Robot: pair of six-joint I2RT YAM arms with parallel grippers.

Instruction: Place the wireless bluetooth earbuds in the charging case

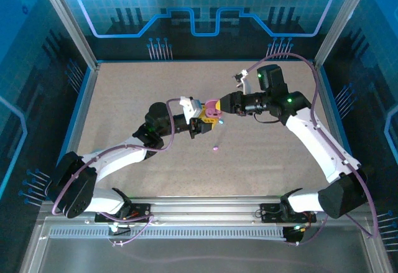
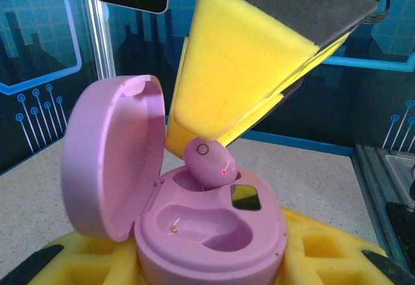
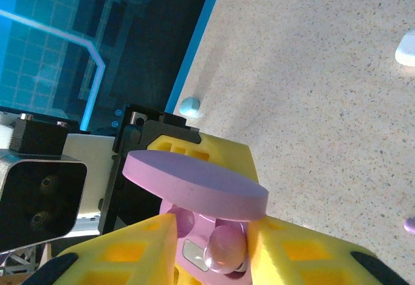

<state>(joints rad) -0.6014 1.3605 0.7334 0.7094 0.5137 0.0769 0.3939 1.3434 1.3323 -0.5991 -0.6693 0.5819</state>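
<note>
The left gripper (image 1: pixel 200 124) is clamped on the open purple charging case (image 2: pixel 207 233) at the middle of the table (image 1: pixel 124 99). The right gripper (image 3: pixel 211 256) stands slightly parted around a purple earbud (image 2: pixel 209 163) sitting in one well of the case — one yellow pad (image 2: pixel 233 71) touching it. A second purple earbud (image 1: pixel 216 148) lies nearer the front edge, a teal earbud (image 3: pixel 190 107) just beside the grippers.

The charging case (image 2: pixel 207 239) is plain mauve-pink, its lid (image 2: pixel 107 161) the same. The earbud (image 2: pixel 209 163) is glossy purple-pink with a thin dark ring and a red dot. The right end effector (image 3: pixel 214 233) has yellow foam pads (image 2: pixel 240 71) on dark grey backing. The tabletop (image 1: pixel 124 99) is beige, finely speckled. A loose bud (image 3: pixel 190 107) is pale teal. A second bud (image 3: pixel 407 48), cut by the frame edge, is perhaps white.
</note>
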